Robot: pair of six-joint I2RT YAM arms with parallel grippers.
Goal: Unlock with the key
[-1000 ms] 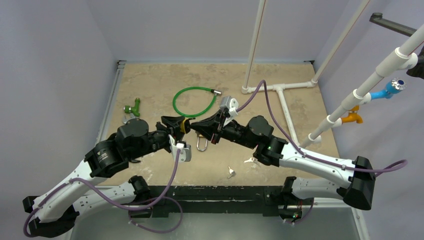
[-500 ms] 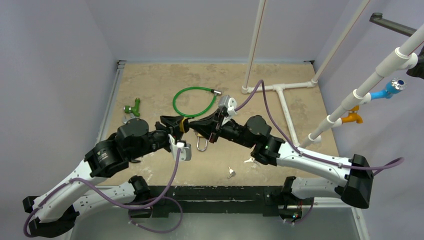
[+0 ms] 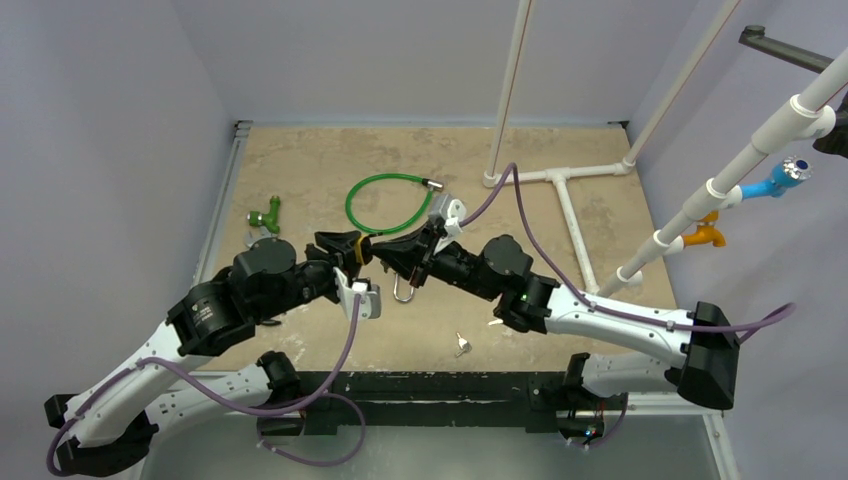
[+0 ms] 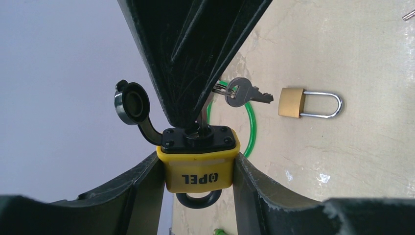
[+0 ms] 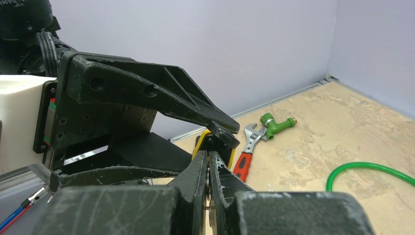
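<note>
My left gripper (image 4: pixel 198 169) is shut on a yellow padlock (image 4: pixel 198 171), one finger on each side of its body, the black keyhole face turned away from the wrist. The padlock's black dust cap (image 4: pixel 131 103) hangs open to the left. My right gripper (image 5: pixel 208 157) is shut on the key (image 4: pixel 202 119), whose blade sits in the keyhole. A second key (image 4: pixel 247 93) dangles from the same ring. In the top view the left gripper (image 3: pixel 350 250) and the right gripper (image 3: pixel 385 250) meet tip to tip above the table's middle.
A brass padlock (image 3: pixel 403 290) lies under the grippers. A green cable loop (image 3: pixel 385 200) lies behind them. A green hose fitting (image 3: pixel 266 215) and a red-handled wrench (image 5: pixel 247 147) lie at the left. Loose keys (image 3: pixel 461 343) lie near the front edge. White pipe frames (image 3: pixel 560 180) stand at the right.
The right arm has shifted slightly left and back, its wrist turning a little, with the key still at the padlock. The left arm has barely moved.
</note>
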